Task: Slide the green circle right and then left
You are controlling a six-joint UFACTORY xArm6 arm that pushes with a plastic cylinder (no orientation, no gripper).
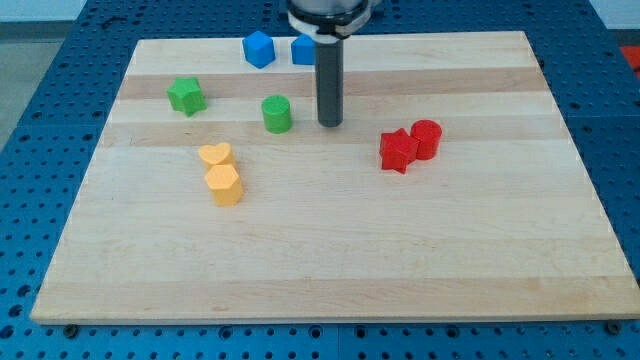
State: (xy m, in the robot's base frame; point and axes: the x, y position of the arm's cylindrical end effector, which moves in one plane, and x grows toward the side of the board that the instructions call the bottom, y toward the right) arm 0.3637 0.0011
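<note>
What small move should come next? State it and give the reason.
Probably bring my tip around the green circle to its left side. My tip now stands just right of the circle, apart from it, so it can only push it left, while the task wants right first. The green star sits farther left, leaving room.

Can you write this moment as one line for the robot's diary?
my tip: right of green circle, apart | green star: left of circle
</note>
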